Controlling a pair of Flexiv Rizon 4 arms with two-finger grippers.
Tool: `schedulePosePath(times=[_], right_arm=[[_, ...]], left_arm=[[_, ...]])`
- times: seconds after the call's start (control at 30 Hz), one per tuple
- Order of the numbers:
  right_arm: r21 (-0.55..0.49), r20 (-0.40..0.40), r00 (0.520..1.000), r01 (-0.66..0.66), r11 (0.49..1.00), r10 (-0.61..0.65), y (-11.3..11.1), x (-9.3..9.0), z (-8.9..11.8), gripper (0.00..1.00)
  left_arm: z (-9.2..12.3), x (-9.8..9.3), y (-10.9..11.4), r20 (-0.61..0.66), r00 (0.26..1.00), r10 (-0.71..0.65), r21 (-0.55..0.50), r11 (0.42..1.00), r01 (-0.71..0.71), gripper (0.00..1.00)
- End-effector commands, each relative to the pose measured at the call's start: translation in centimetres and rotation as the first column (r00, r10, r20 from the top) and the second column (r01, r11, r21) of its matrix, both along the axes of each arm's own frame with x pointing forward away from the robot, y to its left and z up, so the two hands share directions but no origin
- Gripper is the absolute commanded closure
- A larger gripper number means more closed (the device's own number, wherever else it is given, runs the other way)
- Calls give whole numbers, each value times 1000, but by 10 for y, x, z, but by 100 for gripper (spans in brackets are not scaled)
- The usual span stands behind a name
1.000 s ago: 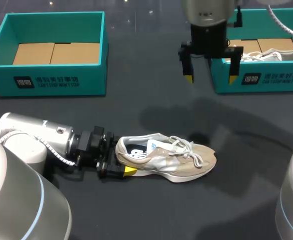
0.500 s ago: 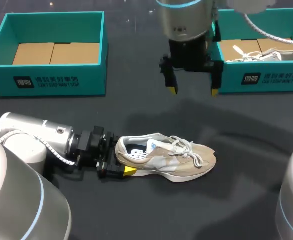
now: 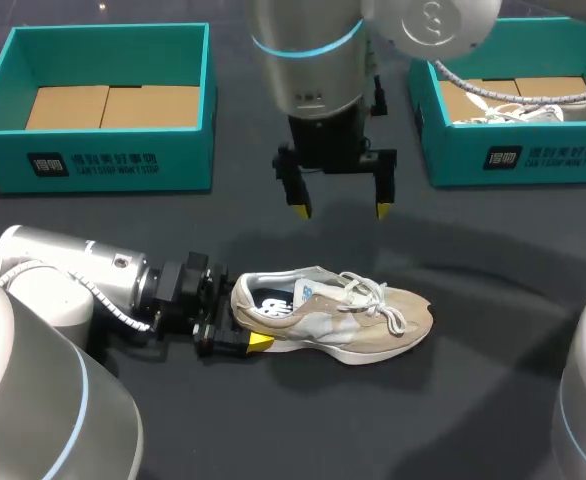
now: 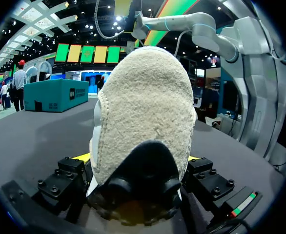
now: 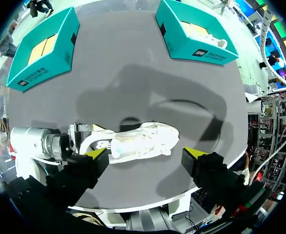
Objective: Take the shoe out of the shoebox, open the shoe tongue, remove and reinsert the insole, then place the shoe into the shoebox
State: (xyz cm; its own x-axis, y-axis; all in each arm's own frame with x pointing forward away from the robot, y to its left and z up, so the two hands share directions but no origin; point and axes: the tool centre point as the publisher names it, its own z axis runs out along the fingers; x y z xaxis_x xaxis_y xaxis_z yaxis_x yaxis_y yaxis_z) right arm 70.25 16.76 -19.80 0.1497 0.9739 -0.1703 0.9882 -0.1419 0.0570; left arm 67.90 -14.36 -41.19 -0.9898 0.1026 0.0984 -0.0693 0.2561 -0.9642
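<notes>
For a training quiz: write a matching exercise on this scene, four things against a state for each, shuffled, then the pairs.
1 left pincer
2 right pincer
3 left shoebox
4 right shoebox

A holds a white shoe
B open, holding nothing
C shut on the heel of the beige shoe
D no shoe inside

Pairs: 1-C, 2-B, 3-D, 4-A

I'm looking down on a dark grey table (image 3: 273,430) with a matte top. Its pale rim only shows up in the right wrist view. At the far right corner sits a teal box (image 3: 533,165) — dark print on its front wall, brown cardboard (image 3: 563,85) lining the floor. Inside it lies a second shoe (image 3: 538,112) — pale, with white laces. I can't tell which way it points.
</notes>
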Motion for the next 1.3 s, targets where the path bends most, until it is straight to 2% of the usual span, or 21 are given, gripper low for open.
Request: schedulePosePath(times=[0.03, 0.1, 0.17, 0.27, 0.43, 0.67, 0.97, 1.3], right_arm=[[-54, 32, 990, 135, 989, -134, 17, -7, -2, 0], [-70, 32, 987, 162, 984, -160, 24, -10, -6, 0], [-131, 11, 976, 219, 967, -219, 33, -14, -13, 0], [-149, 1, 965, 258, 954, -261, 49, -26, -26, 0], [-178, -16, 956, 286, 942, -293, 62, -40, -42, 0], [-223, 26, 934, 354, 908, -357, 74, -51, -59, 0], [-254, 70, 926, 377, 891, -372, 68, -49, -88, 0], [-265, 109, 899, 437, 859, -424, 50, -38, -104, 0]], left_arm=[[-3, 2, -1, 1, 1000, 2, 0, 1000, -2, 100], [-3, 2, -1, 1, 1000, 2, 0, 1000, -2, 100], [-3, 2, -1, 1, 1000, 2, 0, 1000, -2, 100], [-3, 2, -1, 1, 1000, 2, 0, 1000, -2, 100], [-3, 2, -1, 1, 1000, 2, 0, 1000, -2, 100], [-3, 2, -1, 1, 1000, 2, 0, 1000, -2, 100], [-3, 2, -1, 1, 1000, 2, 0, 1000, -2, 100], [-3, 2, -1, 1, 1000, 2, 0, 1000, -2, 100]])
